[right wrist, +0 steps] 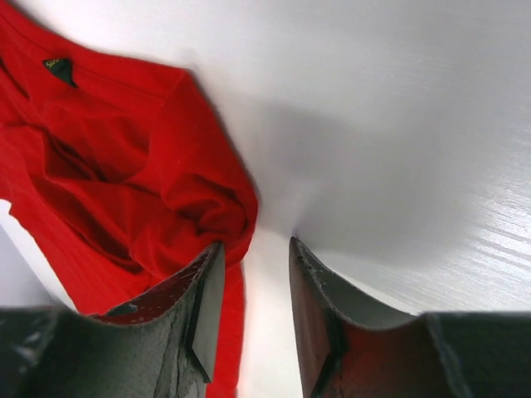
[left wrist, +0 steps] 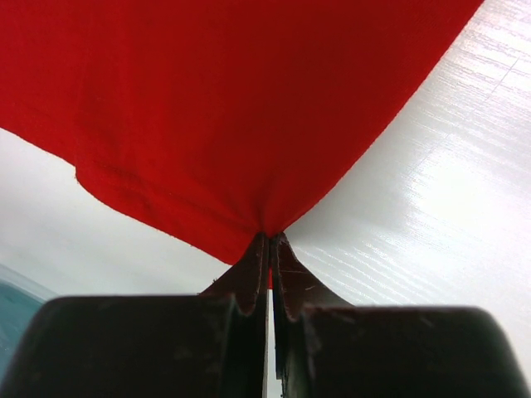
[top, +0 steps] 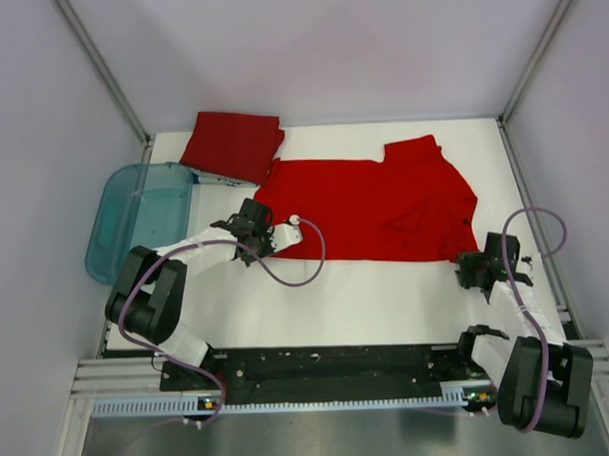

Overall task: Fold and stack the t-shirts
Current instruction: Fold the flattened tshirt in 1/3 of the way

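My left gripper (left wrist: 270,242) is clenched on the hem of the spread t-shirt (left wrist: 216,108). The cloth is pinched between its tips and fans out ahead of it over the white counter (left wrist: 431,199). A sliver of the teal tub (left wrist: 10,319) shows low on its left. Farther out, ahead and to the left, the folded t-shirt (top: 232,145) lies just past the tub's far end. My right gripper (right wrist: 255,245) is released, jaws apart over bare counter. A bunched corner of the spread t-shirt lies just beside its left finger, and the rest runs off ahead and to the left.
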Available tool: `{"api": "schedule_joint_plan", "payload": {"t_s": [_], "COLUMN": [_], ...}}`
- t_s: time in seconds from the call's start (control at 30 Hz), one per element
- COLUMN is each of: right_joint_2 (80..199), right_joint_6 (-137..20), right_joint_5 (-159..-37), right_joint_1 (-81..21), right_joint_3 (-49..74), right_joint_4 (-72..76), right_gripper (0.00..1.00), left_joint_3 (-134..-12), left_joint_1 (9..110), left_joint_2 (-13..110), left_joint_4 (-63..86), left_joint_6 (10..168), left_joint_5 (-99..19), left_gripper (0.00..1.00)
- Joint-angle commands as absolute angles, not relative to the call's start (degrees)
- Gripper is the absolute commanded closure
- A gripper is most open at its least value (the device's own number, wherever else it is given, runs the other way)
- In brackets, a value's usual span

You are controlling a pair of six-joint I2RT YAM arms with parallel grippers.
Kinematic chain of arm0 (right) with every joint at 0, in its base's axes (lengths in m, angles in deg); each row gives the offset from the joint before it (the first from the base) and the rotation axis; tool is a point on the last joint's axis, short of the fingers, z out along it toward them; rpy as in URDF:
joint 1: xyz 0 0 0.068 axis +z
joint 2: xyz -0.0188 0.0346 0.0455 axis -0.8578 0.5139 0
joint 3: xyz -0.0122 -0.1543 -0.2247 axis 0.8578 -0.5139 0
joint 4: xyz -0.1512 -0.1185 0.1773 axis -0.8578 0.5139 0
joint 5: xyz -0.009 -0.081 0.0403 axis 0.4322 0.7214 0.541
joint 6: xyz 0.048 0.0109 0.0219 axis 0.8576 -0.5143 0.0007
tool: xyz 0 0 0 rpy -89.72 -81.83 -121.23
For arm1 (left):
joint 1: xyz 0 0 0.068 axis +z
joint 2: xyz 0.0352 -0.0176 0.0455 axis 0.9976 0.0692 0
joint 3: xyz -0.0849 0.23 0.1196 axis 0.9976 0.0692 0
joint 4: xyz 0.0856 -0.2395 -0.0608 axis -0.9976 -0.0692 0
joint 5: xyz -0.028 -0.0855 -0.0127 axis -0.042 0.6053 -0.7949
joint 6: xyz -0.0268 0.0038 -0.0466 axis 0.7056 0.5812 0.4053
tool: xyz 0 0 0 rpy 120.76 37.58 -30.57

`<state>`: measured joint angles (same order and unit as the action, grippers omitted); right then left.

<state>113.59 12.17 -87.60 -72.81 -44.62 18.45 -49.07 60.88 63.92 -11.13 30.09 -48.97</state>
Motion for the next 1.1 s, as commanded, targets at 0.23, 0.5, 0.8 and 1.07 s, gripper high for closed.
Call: {"api": "schedule_joint_plan", "payload": {"t_s": [0.23, 0.5, 0.8, 1.07], "right_joint_2": [118.6, 123.8, 124.7, 128.7], "right_joint_6": [11.9, 10.9, 4.0, -1.2], "right_joint_5": [-86.8, -86.4, -87.3, -91.3], "right_joint_1": [-73.8, -75.9, -83.3, -91.0], "right_joint_3": [-41.1, -39.3, -39.3, -36.7], "right_joint_4": [13.1, 9.7, 9.0, 9.4], "right_gripper": [0.57, 0.85, 1.0, 1.0], "left_joint_3": [-50.3, -50.2, -50.0, -49.7], "left_joint_1": [60.9, 60.8, 60.9, 60.9], "left_joint_2": [63.3, 63.3, 62.9, 65.1], "left_joint_4": [-12.9, -13.1, -13.3, -13.5], "left_joint_6": [31.4, 31.5, 31.3, 31.7], "left_joint_5": [-47.6, -47.5, -50.4, -53.2], "left_gripper": [1.0, 1.0, 1.0, 1.0]}}
